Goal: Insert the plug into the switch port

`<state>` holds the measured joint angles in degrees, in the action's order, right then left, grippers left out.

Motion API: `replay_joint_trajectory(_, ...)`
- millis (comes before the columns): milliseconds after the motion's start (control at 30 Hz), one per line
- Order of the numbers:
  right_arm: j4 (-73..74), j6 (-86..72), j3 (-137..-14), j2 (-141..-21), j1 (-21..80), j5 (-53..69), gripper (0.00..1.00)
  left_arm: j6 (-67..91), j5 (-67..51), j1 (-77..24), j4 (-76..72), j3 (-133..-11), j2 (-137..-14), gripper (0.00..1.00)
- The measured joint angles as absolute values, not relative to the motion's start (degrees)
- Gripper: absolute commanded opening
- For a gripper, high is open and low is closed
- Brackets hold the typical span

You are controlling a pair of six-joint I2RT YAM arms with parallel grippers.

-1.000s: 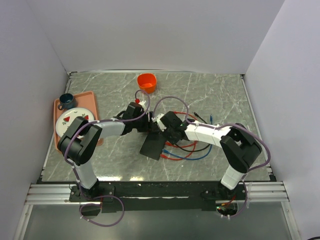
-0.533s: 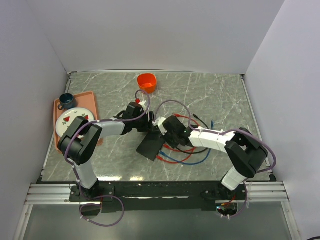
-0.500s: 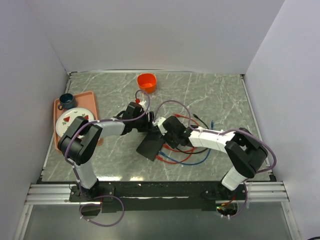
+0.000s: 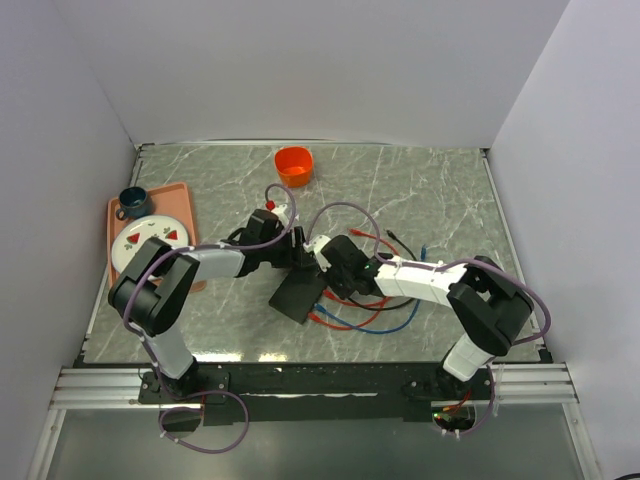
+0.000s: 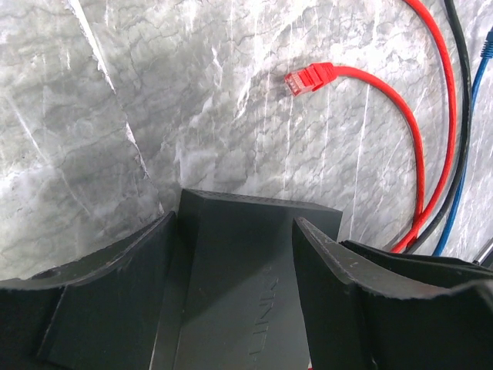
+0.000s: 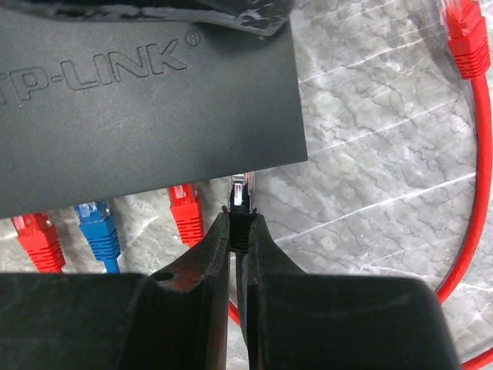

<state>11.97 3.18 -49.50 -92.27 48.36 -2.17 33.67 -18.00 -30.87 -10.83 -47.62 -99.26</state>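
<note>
Misalignment is risked: the plug, pinched in the shut right gripper at the near edge of the switch, could be jammed beside the unseen port if the switch, clamped between the wide-set jaws of the left gripper, is tilted.

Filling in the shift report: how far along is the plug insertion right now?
Done: the left gripper grips the switch between its jaws, and the right gripper is shut on the black plug. In hand: the plug's tip sits at the switch's edge, beside a red plug that looks already seated. Left: pushing it fully home into the port, which is hidden here, then releasing.
</note>
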Motion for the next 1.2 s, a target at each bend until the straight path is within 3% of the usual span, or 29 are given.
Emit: replay_joint_trajectory(1200, 2.6, -1.1, -41.9, -85.4, 50.8, -2.0, 0.0, 35.4, -14.2, -33.2, -15.4, -46.6, -100.0, 0.66)
